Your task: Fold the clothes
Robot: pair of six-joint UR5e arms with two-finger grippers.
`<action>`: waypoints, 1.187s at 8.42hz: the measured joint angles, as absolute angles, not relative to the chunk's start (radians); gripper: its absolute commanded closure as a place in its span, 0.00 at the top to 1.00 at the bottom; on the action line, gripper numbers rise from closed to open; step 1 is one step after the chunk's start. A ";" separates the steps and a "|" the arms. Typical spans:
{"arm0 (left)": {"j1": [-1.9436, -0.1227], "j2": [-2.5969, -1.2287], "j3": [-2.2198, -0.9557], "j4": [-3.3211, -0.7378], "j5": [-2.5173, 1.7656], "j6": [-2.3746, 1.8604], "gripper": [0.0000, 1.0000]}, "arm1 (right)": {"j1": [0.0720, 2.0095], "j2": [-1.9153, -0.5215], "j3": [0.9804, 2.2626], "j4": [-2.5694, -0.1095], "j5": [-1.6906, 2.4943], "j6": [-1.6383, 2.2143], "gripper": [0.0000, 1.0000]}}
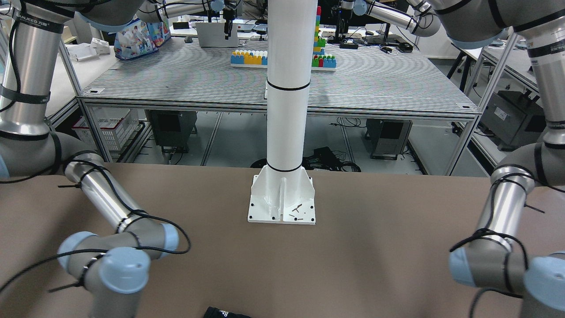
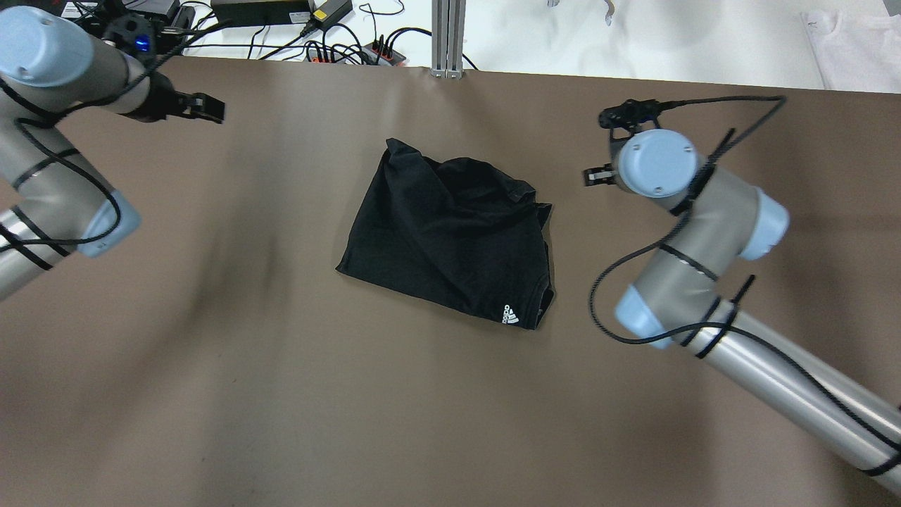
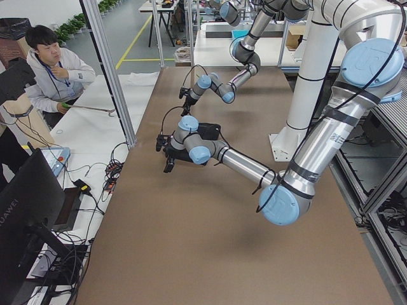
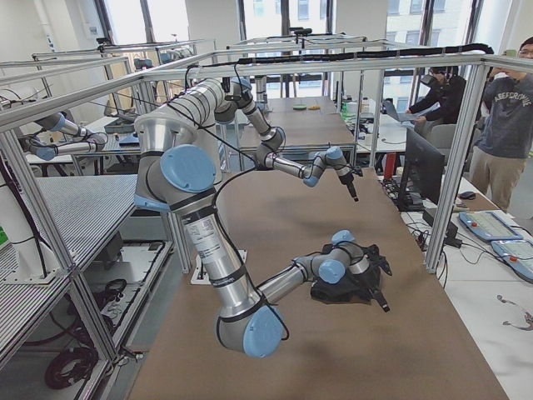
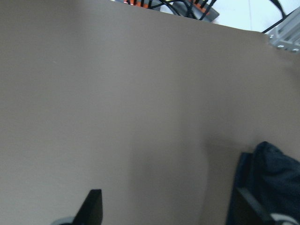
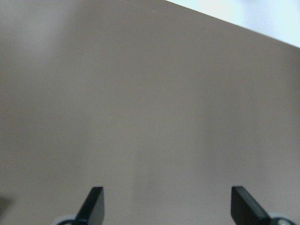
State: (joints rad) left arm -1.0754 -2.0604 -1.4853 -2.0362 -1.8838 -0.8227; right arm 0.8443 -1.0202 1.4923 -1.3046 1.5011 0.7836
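Observation:
The clothes [image 2: 450, 232] are one black garment with a small white logo, lying folded in the middle of the brown table [image 2: 211, 387]. A sliver of the garment [image 1: 225, 313] shows at the bottom edge of the front view. My left gripper [image 2: 208, 107] hovers near the table's far left edge, well away from the garment. It is open with nothing in it, and the garment's corner [image 5: 276, 178] shows beside its right finger. My right gripper [image 6: 166, 206] is open over bare table, just right of the garment, mostly hidden under its wrist in the overhead view.
The white pole [image 1: 287, 88] stands on its base plate [image 1: 282, 201] at the robot's side of the table. Cables and a power strip [image 2: 352, 49] lie beyond the far edge. People [image 4: 508, 108] stand beside the table's far side. A white cloth [image 2: 852, 42] lies off the table.

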 measured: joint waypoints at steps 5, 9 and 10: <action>-1.462 -1.848 -1.496 -1.951 -1.833 -0.140 1.00 | 1.223 -1.415 1.697 -1.309 1.553 0.133 0.95; -1.617 -1.718 -1.512 -1.989 -1.761 -0.029 1.00 | 1.451 -1.605 1.742 -1.223 1.545 -0.072 0.95; -1.629 -1.708 -1.513 -2.005 -1.745 -0.039 1.00 | 1.494 -1.635 1.759 -1.194 1.544 -0.095 0.95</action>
State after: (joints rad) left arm -1.6287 -1.7076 -1.5134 -2.0045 -1.7447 -0.0386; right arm 1.4941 -1.6348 1.7595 -1.1938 1.5441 -0.0947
